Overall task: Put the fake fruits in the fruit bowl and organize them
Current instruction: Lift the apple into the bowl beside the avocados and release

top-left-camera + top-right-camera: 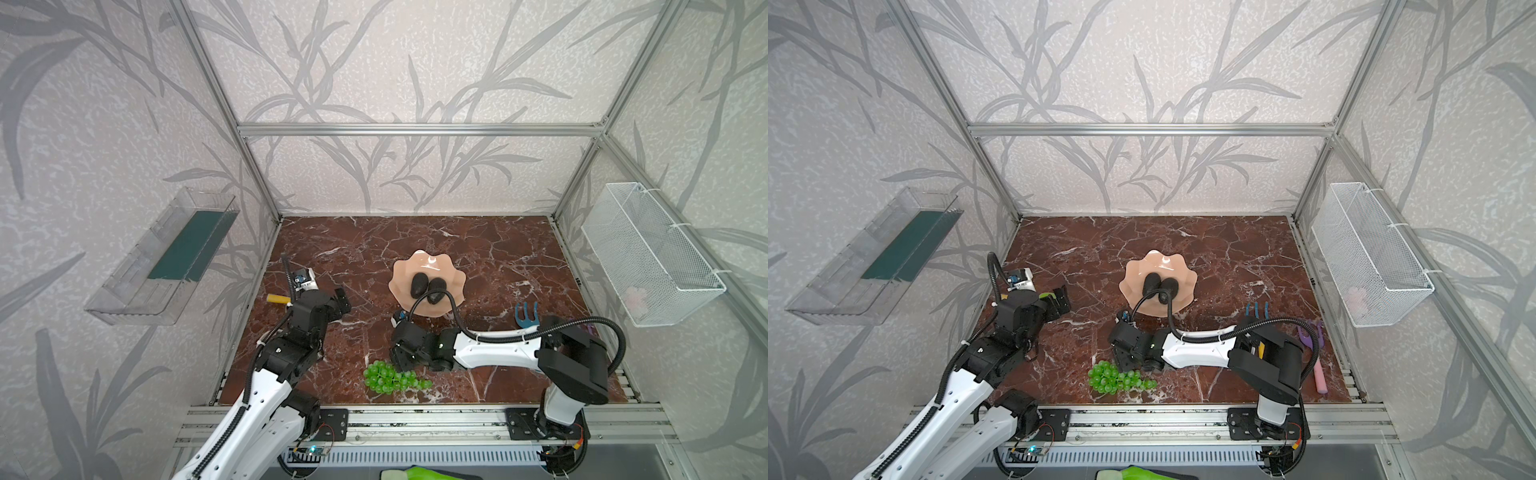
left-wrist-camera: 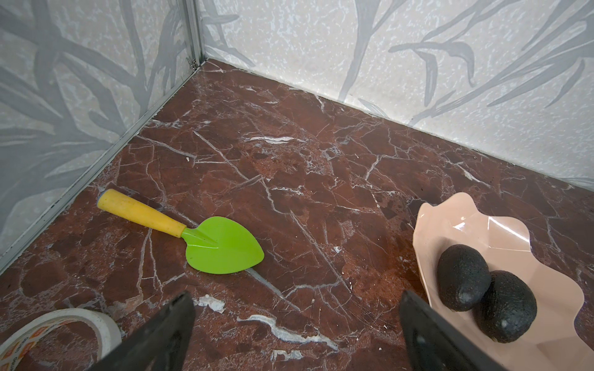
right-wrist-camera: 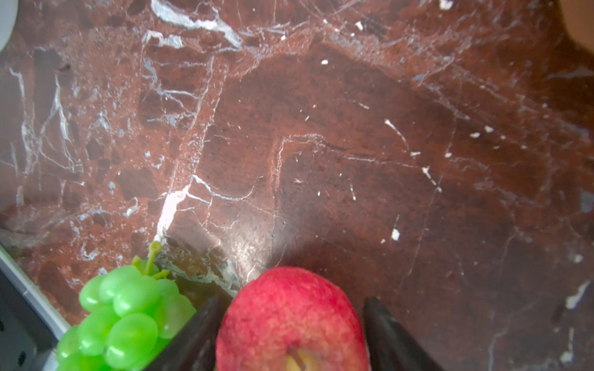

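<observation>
Leaf-print walls (image 1: 415, 62) boxed in a red marble desk (image 1: 498, 257). Right arm (image 1: 498, 351) lay low across the front, reaching toward the middle, likely because its target sat near the front edge. Left arm (image 1: 266, 399) stood at the left side, probably kept clear of that reach.

Bowl (image 1: 428, 262) sat mid-desk, beyond the right wrist. It looked reachable by both arms, so drop-off from either side seemed easy.

Grapes (image 1: 388, 378) lay on the desk at the front edge, just beside the right gripper and not in the bowl. As a loose bunch they probably needed a separate pick.

Shovel (image 2: 221, 245) lay flat near the left wall. Not a fruit, so likely to be ignored.

Left gripper (image 2: 295, 294) hung wide and empty above bare desk, pointed between shovel and bowl. It looked idle.

Two avocados (image 1: 419, 286) lay touching side by side in the bowl's middle. The bowl's far part was bare, leaving room for more.

Right gripper (image 3: 292, 300) sat over the apple (image 3: 289, 327), one finger on each side, narrowed close to its flanks. Couldn't tell whether it had clamped. The apple appeared to rest on the desk next to the grapes, outside the bowl. Gripping across its round sides looked chosen so it wouldn't roll out.
</observation>
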